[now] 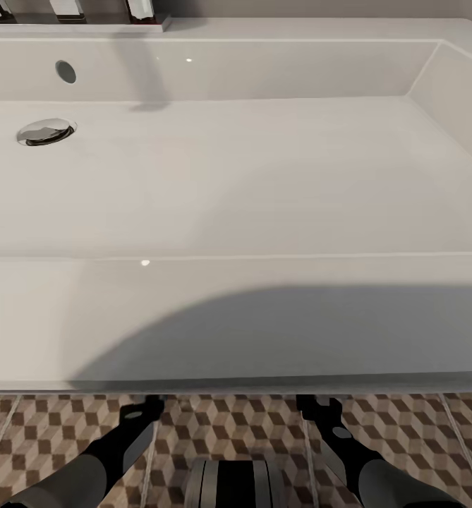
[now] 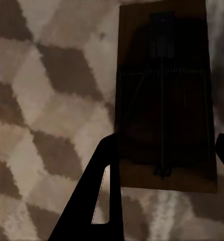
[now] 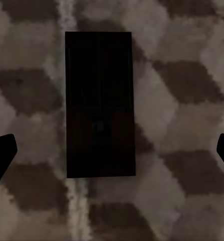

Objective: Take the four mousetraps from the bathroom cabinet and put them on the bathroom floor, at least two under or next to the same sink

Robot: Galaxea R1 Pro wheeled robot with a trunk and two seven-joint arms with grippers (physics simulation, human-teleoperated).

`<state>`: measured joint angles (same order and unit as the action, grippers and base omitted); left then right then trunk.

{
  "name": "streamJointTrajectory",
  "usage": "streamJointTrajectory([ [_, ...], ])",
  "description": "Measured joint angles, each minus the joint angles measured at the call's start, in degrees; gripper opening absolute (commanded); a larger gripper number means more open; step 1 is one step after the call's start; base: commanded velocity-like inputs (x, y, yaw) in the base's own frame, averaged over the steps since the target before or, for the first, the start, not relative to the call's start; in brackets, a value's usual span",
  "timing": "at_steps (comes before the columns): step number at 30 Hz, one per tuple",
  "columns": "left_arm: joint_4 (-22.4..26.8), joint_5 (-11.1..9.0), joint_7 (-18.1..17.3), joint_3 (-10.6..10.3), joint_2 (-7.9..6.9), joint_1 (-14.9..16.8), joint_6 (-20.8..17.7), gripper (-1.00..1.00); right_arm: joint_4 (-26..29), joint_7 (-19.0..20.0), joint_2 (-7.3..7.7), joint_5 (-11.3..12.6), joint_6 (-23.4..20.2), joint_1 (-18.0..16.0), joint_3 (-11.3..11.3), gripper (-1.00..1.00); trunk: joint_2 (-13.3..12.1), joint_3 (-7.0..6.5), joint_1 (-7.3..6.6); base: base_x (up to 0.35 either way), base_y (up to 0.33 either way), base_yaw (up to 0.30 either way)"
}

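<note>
Our left hand (image 2: 164, 165) grips one mousetrap (image 2: 164, 100) above the bathroom floor (image 2: 46, 100); our right hand (image 3: 112, 155) spreads open over another mousetrap (image 3: 99, 105) lying there.

Cube-patterned tiled floor (image 1: 45, 437), pale grout lines, dim shadow

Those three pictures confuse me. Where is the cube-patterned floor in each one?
Head view: the bathroom floor is a strip along the bottom, below the bathroom sink.
Left wrist view: it lies behind and beside a brown mousetrap.
Right wrist view: it surrounds a dark mousetrap.
Shared landmark: the brown-beige cube pattern.
</note>
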<state>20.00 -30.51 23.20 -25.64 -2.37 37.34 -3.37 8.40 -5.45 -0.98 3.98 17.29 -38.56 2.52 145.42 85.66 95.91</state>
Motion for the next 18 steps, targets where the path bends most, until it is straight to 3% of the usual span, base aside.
streamJointTrajectory([
  [18,-1.8,0.3,-0.1,0.0,-0.09,0.0,0.0,-1.0,0.0,0.0,0.01,0.0,0.0,0.0,0.0,1.0,0.0,0.0,0.0,0.0,0.0,0.0],
])
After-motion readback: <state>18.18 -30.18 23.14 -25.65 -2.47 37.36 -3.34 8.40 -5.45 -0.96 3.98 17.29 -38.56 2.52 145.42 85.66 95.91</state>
